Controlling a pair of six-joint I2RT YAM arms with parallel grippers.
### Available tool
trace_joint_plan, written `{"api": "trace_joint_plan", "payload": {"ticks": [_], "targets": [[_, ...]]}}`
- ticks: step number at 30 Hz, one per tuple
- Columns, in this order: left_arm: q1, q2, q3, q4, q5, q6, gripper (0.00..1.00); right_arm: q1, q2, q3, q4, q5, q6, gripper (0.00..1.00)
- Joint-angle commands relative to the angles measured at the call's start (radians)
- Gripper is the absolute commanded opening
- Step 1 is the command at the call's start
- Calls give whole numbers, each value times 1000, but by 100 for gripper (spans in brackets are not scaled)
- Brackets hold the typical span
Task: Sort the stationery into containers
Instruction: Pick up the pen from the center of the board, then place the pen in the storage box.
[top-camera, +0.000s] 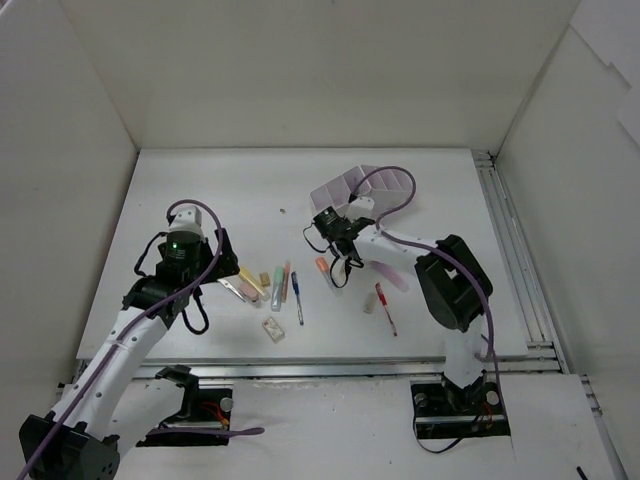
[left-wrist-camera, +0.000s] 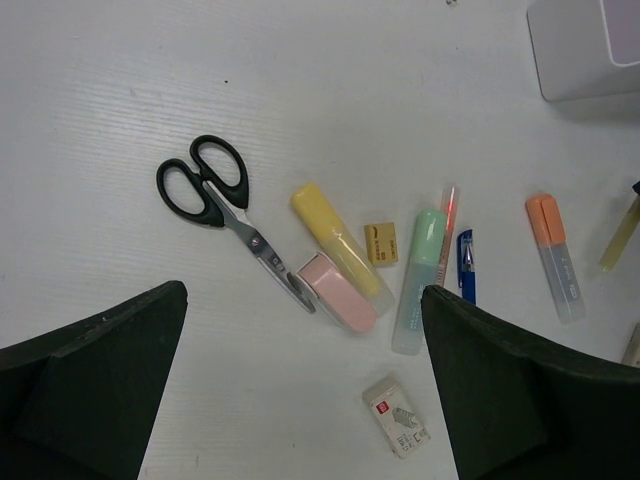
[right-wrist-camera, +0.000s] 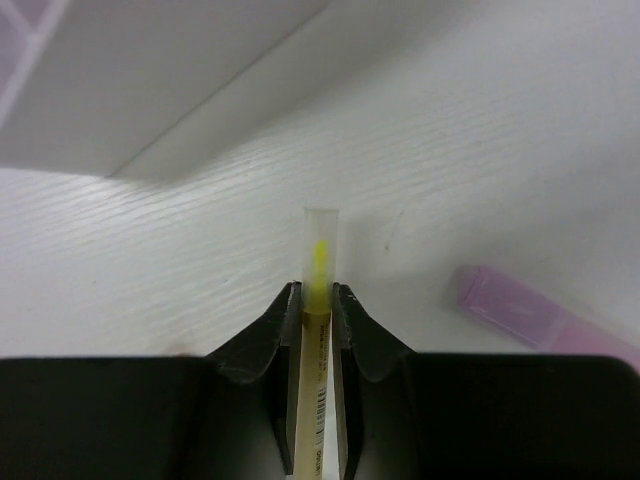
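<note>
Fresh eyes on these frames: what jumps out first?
The right gripper is shut on a yellow pen, close to the lilac organizer. The left gripper hangs open over a loose cluster on the table: black scissors, a yellow highlighter and a green highlighter.

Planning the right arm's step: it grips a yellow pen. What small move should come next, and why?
Probably carry the yellow pen up and forward over the organizer. The right gripper is shut on it, the organizer sits close beyond, and the pen is over bare table, not yet over a compartment.
</note>
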Motion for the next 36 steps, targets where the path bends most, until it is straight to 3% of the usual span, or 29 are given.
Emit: {"api": "trace_joint_plan", "payload": {"ticks": [1, 3, 5, 6, 7, 12, 16, 26, 36], "targets": [[7, 22, 42, 81, 28, -24, 100, 28, -219, -60, 220, 51, -167, 0], [7, 30, 43, 89, 33, -22, 99, 31, -338, -203, 424, -71, -301, 0], [-5, 44, 53, 104, 36, -10, 100, 19, -408, -368, 787, -229, -427, 0], [-5, 45, 56, 110, 41, -1, 100, 12, -446, -409, 916, -283, -610, 0], [-16, 54, 62, 119, 41, 12, 100, 8, -454, -428, 1060, -298, -688, 0], [-27, 91, 80, 162, 62, 51, 100, -79, -366, -309, 1172, -404, -1087, 0], [-27, 128, 108, 173, 64, 70, 100, -164, -238, -171, 1253, -583, -1181, 0], [-36, 252, 183, 172, 45, 121, 99, -294, 0, 15, 1342, -734, -1227, 4], [-36, 327, 231, 162, 61, 136, 99, -307, 2, -72, 1388, -714, -1190, 9]]}}
